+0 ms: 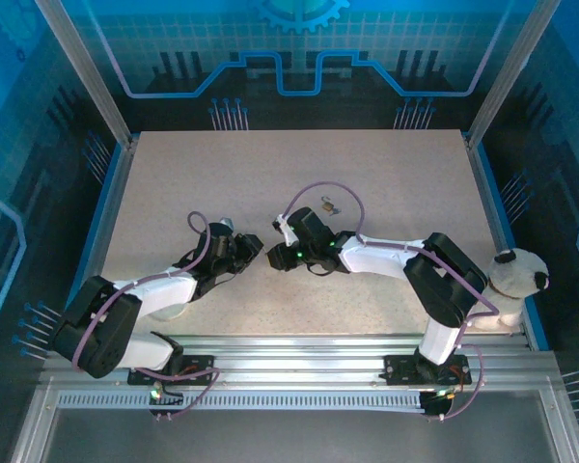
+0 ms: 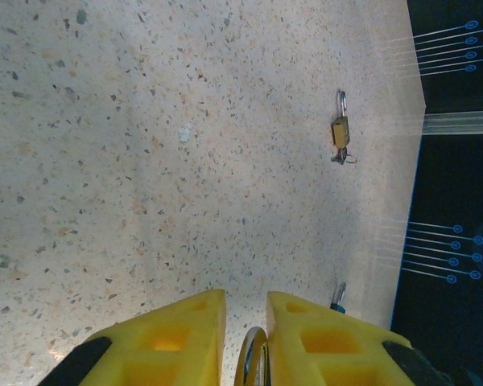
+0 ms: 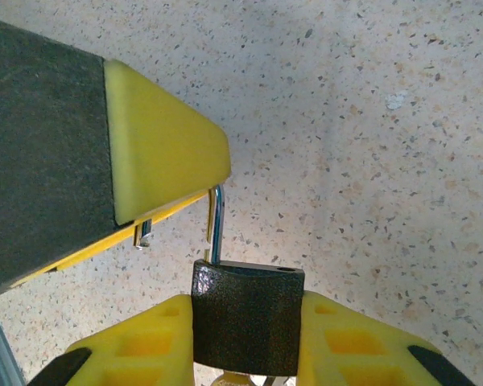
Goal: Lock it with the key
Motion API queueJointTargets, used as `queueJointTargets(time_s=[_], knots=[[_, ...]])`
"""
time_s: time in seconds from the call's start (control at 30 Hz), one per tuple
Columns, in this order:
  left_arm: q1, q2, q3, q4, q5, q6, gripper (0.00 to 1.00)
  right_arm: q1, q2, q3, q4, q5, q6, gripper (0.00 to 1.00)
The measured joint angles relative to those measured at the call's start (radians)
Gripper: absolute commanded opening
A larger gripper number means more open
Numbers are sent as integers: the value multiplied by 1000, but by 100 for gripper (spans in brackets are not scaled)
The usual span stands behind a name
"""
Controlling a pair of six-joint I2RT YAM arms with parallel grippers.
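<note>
The right gripper point(image 3: 245, 305) is pinching the black metal padlock point(image 3: 248, 318) by its body over the speckled beige table point(image 3: 386, 161). Its silver shackle point(image 3: 216, 225) is sitting between the left gripper point(image 2: 245, 299) and its close-set fingers; whether they are squeezing it, I cannot tell.

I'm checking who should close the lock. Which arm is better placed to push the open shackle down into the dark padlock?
Left, likely. The left tool straddles the raised shackle, so it can press it down, while the right tool is occupied clamping the padlock body.
</note>
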Motion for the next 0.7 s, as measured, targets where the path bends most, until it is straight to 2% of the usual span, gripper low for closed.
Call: queueJointTargets(time_s=[0.5,0.7], knots=[[0,-11,-2,-11,0,2,12,0,0,-4,3,-13,8,26],[0,-13,-2,-13,0,5,3,0,0,-4,2,-15,11,26]])
